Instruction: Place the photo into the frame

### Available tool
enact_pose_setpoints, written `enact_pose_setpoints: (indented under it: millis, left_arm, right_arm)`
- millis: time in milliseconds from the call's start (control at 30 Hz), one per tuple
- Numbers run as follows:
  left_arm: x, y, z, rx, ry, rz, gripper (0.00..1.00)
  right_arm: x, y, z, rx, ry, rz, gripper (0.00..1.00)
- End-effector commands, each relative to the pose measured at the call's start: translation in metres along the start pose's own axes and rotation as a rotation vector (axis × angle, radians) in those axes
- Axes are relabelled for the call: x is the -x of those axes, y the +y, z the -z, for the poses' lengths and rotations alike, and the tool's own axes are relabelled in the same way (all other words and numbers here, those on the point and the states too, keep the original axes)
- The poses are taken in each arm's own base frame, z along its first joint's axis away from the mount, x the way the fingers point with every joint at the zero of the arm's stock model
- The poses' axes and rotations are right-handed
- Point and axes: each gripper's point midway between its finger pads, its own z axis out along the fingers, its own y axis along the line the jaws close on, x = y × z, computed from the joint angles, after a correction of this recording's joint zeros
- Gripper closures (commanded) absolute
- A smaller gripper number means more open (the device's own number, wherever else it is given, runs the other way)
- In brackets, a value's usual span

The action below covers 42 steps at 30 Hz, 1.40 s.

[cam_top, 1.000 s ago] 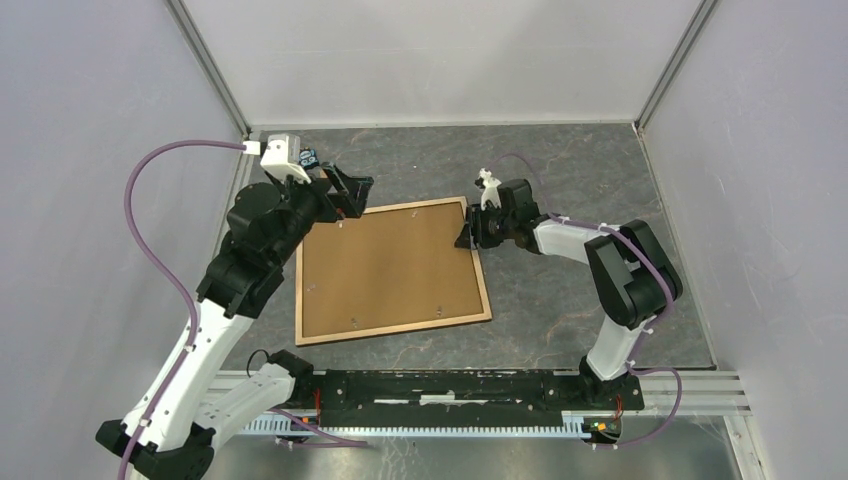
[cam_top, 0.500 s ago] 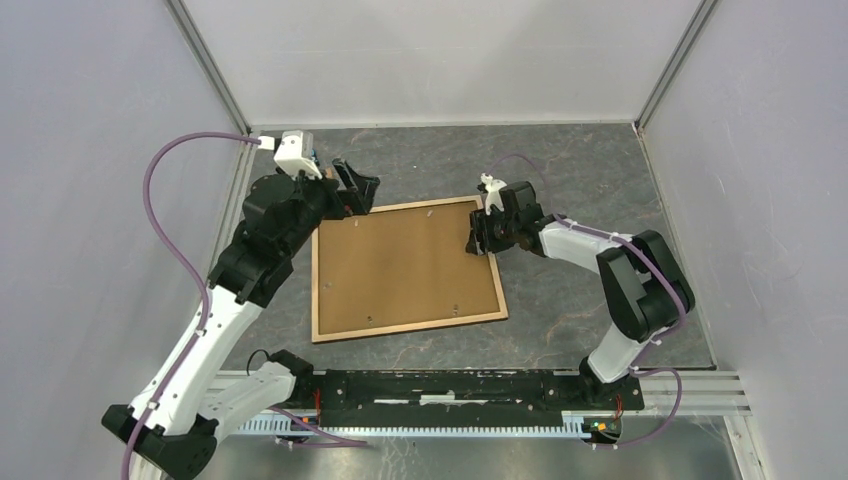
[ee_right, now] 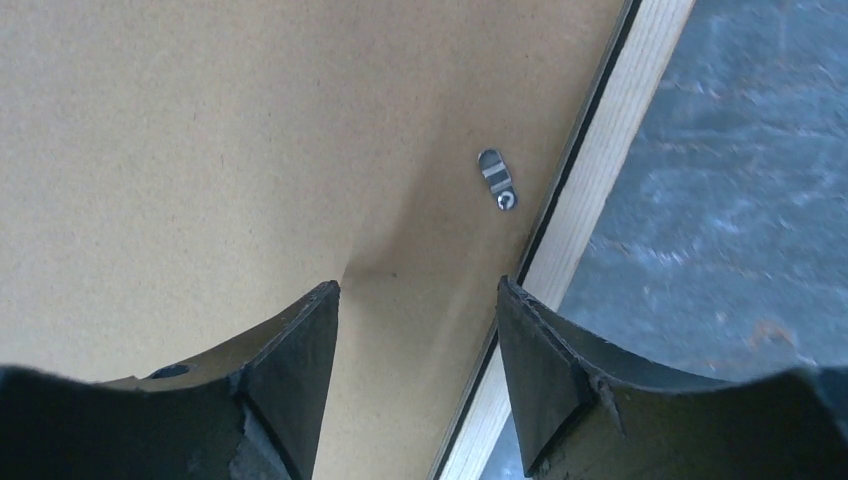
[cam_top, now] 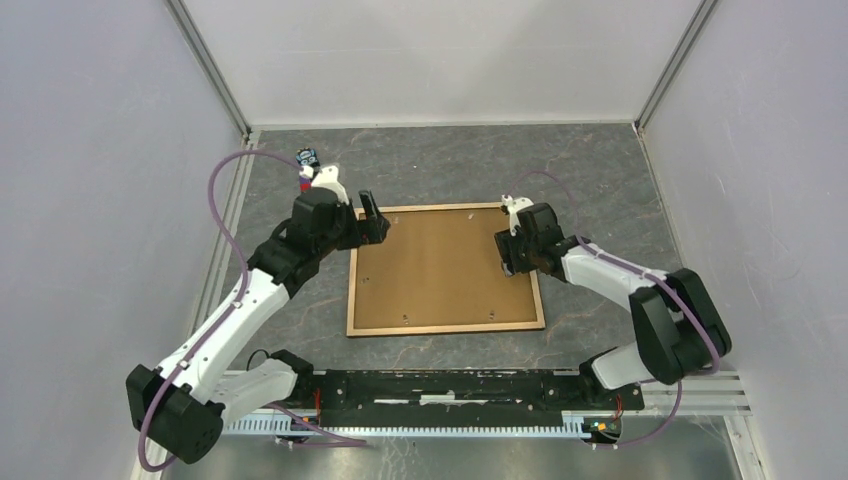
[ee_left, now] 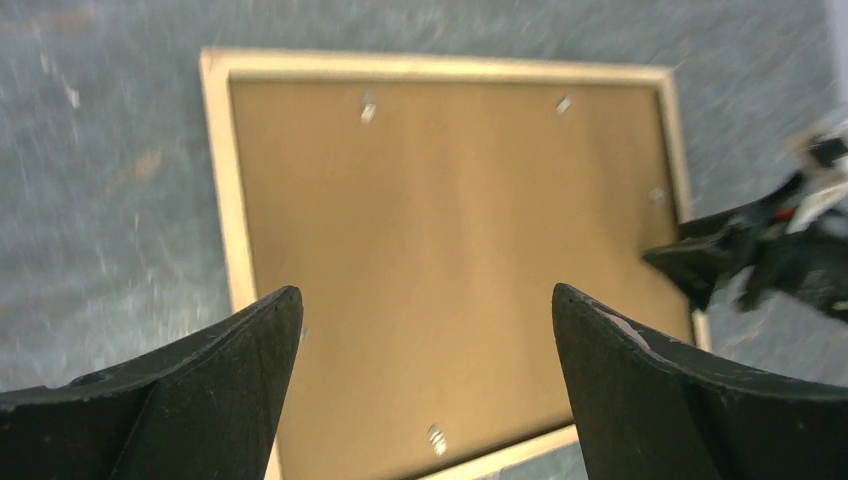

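On the grey mottled tabletop (cam_top: pixel 600 180), the large light-wood rectangular frame (cam_top: pixel 445 328) lies back-up, its long axis running arm to arm, with a brown cardboard backing board (cam_top: pixel 440 268) seated inside. The left gripper (ee_left: pixel 425 292), jaws spread, hovers at its far-left corner. The right gripper (ee_right: pixel 418 285), jaws apart, is nearer, at its right rail. The photo is unseen, perhaps under the board.

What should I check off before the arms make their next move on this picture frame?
1. Frame lies flat, back up: ok.
2. Backing board out of the frame: not ok, it covers the opening.
3. Metal tab by the rail released: cannot tell.
4. Photo in sight: not ok, no view shows it.
5. Left gripper and right gripper open: ok.
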Motion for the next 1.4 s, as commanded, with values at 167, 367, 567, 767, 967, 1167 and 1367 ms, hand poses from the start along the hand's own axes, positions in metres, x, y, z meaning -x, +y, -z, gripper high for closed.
enact_pose_setpoints:
  millis: [167, 367, 567, 767, 967, 1167, 1367]
  left_arm:
    - [-0.085, 0.038, -0.011, 0.18, 0.354, 0.015, 0.0]
    - [-0.101, 0.078, -0.037, 0.307, 0.512, 0.044, 0.0]
    - [-0.121, 0.115, -0.067, 0.39, 0.624, 0.082, 0.03]
    - [-0.125, 0.123, -0.078, 0.379, 0.649, 0.056, 0.16]
    - [-0.144, 0.13, -0.083, 0.393, 0.725, 0.041, 0.31]
    - [-0.148, 0.129, -0.082, 0.392, 0.762, 0.033, 0.42]
    - [-0.15, 0.129, -0.08, 0.396, 0.774, 0.034, 0.53]
  right_arm:
    - [0.015, -0.02, 0.038, -0.043, -0.137, 0.0, 0.27]
    - [0.003, -0.032, 0.041, -0.051, -0.146, -0.052, 0.18]
    - [0.0, -0.041, 0.042, -0.074, -0.143, -0.087, 0.08]
    - [0.01, -0.054, 0.044, -0.132, -0.184, -0.122, 0.02]
    - [0.016, -0.063, 0.031, -0.173, -0.156, -0.166, 0.02]
    - [0.021, -0.064, 0.015, -0.173, -0.083, -0.154, 0.02]
    - [0.031, -0.055, 0.002, -0.118, -0.099, -0.161, 0.12]
